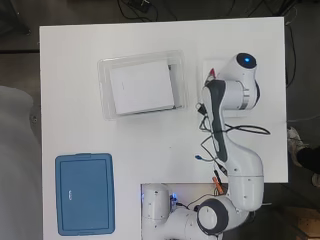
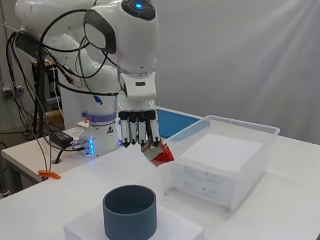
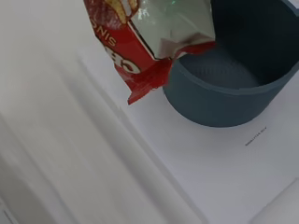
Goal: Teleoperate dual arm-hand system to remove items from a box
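My hand hangs fingers-down beside the clear plastic box, and its fingers pinch the top of a red snack bag. The bag dangles above the table, between the box and a dark blue-grey cup. In the wrist view the red bag hangs over the rim of the cup. A flat white package still lies inside the box. From overhead the arm hides the hand and cup; only a sliver of the bag shows.
The cup stands on a low white block at the table's right side. A blue lid lies flat near the table's front left corner. Loose cables trail by the arm's base.
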You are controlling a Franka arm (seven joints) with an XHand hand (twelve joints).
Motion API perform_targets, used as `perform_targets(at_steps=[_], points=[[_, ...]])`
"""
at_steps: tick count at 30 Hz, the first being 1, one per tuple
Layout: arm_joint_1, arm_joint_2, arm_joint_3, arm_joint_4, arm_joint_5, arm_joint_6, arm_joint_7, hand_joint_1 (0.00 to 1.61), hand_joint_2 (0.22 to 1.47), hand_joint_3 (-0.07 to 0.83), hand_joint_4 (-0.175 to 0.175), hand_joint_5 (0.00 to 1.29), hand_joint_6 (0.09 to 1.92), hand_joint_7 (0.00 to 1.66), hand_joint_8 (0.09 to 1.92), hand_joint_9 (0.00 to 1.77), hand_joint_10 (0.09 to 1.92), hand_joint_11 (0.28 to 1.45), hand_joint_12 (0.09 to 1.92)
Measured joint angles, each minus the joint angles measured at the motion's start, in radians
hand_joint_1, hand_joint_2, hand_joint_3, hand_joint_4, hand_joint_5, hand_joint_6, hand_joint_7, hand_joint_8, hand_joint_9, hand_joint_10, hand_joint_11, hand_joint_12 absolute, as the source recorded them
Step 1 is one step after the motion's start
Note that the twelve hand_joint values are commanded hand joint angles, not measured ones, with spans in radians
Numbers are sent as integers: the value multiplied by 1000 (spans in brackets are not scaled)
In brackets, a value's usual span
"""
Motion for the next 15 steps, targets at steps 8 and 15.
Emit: perform_targets(at_steps=[8,15], points=[[-17,-1,-24,-8,-5,11,-5,964,1184,-2,175,840,1205,1037,1530,1188,1629,687,1541],[2,1,-41,37,-17,13,-16,972,1173,-1,175,859,1176,1056,1513,1207,1635,696,1552]])
